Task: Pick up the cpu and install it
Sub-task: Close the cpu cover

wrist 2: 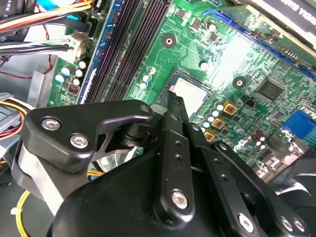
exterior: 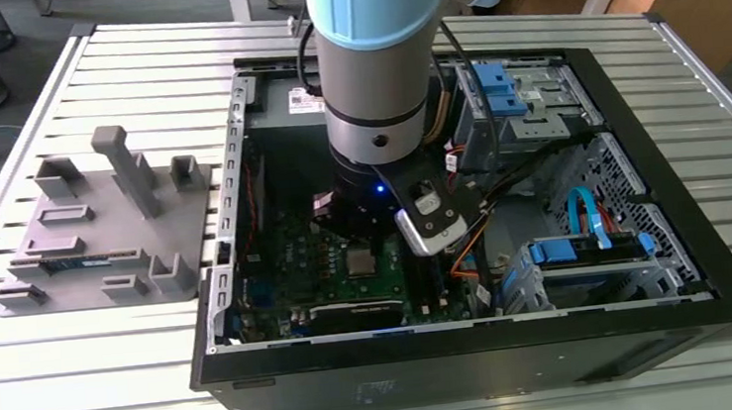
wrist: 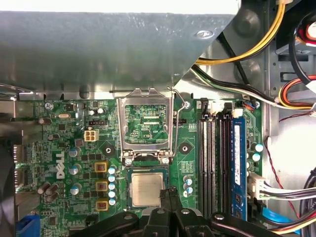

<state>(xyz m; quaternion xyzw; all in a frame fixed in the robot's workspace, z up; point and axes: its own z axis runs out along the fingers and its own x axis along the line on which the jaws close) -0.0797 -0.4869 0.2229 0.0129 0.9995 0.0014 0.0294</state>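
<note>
Pincer: the gripper (wrist: 168,192) has its two black fingers drawn together, nothing between them; the tips are at one corner of the cpu (wrist: 145,189). From these views I cannot tell whether they touch it.
Pincer, second wrist view: the gripper (wrist 2: 174,101) points down at the edge of the cpu (wrist 2: 191,94).
Cpu: lies flat in its socket on the motherboard (wrist: 74,128), silvery top upward; in the exterior view it shows as a small grey square (exterior: 362,260) below the arm (exterior: 377,65).
Socket cover: the metal retaining frame (wrist: 120,123) stands swung open, just beside the cpu, with the green board visible through its window.
Memory slots: long black slots (wrist: 212,148) run alongside the socket, with a blue one next to them.
Cables: a yellow and black bundle (wrist: 247,49) passes over the case's metal wall beyond the slots.
Case: the open computer case (exterior: 485,354) lies on a slatted table (exterior: 89,368).
Tray: a grey holder tray (exterior: 103,238) sits outside the case, toward the exterior view's left.
</note>
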